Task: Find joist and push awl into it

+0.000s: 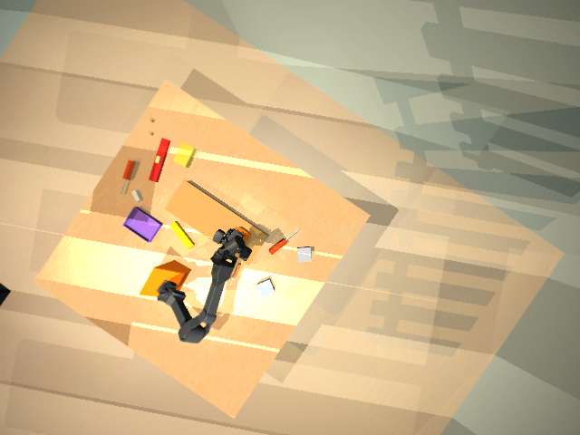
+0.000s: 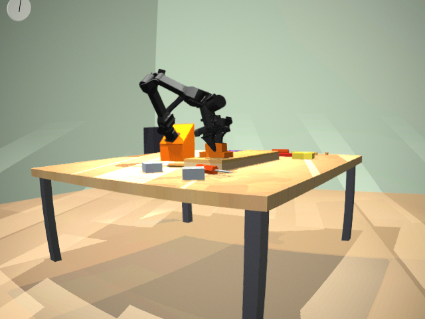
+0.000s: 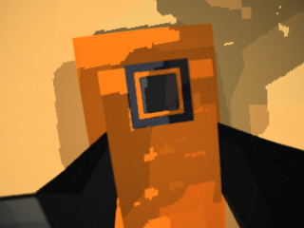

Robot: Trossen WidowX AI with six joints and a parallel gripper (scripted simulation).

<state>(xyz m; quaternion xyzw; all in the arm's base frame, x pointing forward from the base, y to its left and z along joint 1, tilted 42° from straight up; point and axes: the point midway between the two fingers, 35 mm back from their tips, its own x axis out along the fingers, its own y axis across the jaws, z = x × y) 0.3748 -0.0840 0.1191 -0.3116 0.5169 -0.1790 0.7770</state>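
The orange stud finder [image 1: 243,233] [image 2: 216,154] [image 3: 163,147] has a dark square display on top. It looks to rest flat on the near-right part of the tan floor panel [image 1: 191,206] [image 2: 254,156]. My gripper [image 2: 216,145] [image 3: 156,132] is shut on its raised block, one finger on each side. The purple tray [image 1: 142,225] lies left of the panel and looks empty. A slim tan-orange tool [image 1: 236,270] [image 2: 175,165], which looks like the awl, lies beside the panel, partly hidden by the arm in the top view. The joist is hidden.
A red screwdriver [image 1: 278,246] [image 2: 207,169] and two grey blocks [image 1: 304,254] [image 1: 265,286] lie right of the panel. A yellow bar [image 1: 181,235] lies between tray and panel. A red level [image 1: 159,159], yellow block [image 1: 185,154] and another red-handled tool [image 1: 129,169] lie beyond.
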